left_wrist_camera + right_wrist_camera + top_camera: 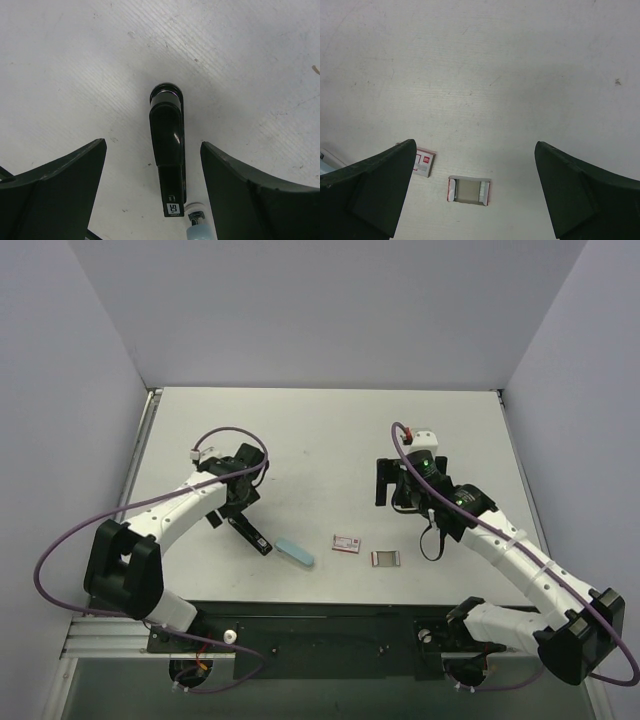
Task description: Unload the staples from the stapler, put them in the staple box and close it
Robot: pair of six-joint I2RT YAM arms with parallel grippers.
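From above, the left hand [232, 508] hangs over the left half of the white tabletop [320, 430]. The black stapler [251, 536] lies flat just under it, slanting toward the near edge. A blue stapler [295, 552] lies just to the right of the black one's near end; whether they touch I cannot tell. Further right sit a small red-and-white box [347, 543] and, just beside it, an open box [385, 559]. The right hand [395, 485] hovers farther back than the boxes, well apart from both staplers.

Through the left wrist camera, the dark fingers [60, 190] stand wide apart with nothing gripped. The black stapler lies lengthwise in the gap between them, with bare tabletop on either side of it. Its rounded end points away from the camera, and the end with the white label is nearest. A bit of the blue stapler shows at the bottom edge, next to that label.

Through the right wrist camera, that hand is also spread as wide as it goes and holds nothing. Mostly tabletop lies between its fingers. Lower in the view, the red-and-white box peeks out by the left finger. The open box lies to its right, apart from it, with something grey inside. Whether that grey is staples I cannot tell, as they are too small to make out here.
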